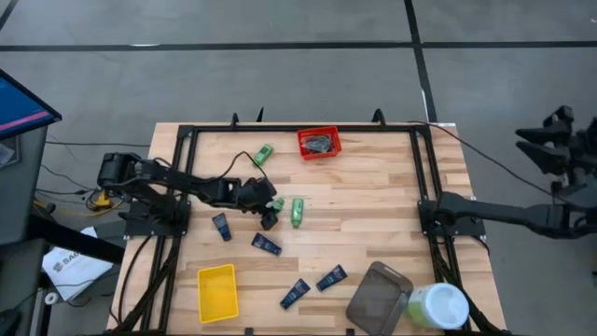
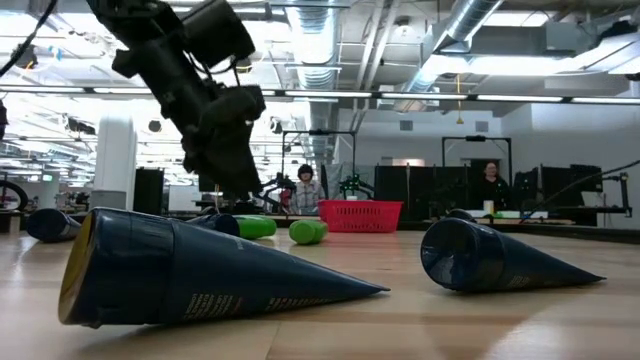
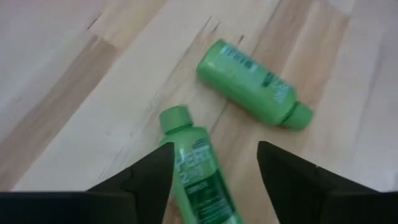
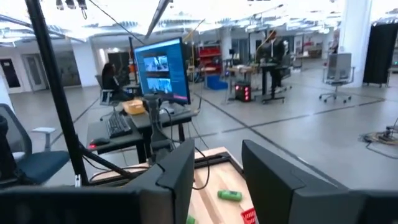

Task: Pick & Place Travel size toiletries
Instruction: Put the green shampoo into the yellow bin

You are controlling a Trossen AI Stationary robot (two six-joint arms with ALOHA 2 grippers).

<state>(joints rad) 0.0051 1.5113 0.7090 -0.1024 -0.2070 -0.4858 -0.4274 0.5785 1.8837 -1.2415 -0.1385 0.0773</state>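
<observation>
The left pincer stands spread over a small bright green plastic bottle, apparently not pinching it yet; a second green bottle lies near on the wooden tabletop. The right pincer waits spread beyond the tabletop's edge.

Two dark, jointed arms; the left arm seemingly trails a thin black cable.

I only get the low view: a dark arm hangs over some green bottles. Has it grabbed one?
Observer: No. In its wrist view the left end effector is open, with a green bottle lying between its fingers.
Operator: What's in the red basket?
Observer: From above, the red bin holds dark grey pieces.
Operator: Is there another arm?
Observer: Yes, off the table's right side, with the right end effector open.
</observation>
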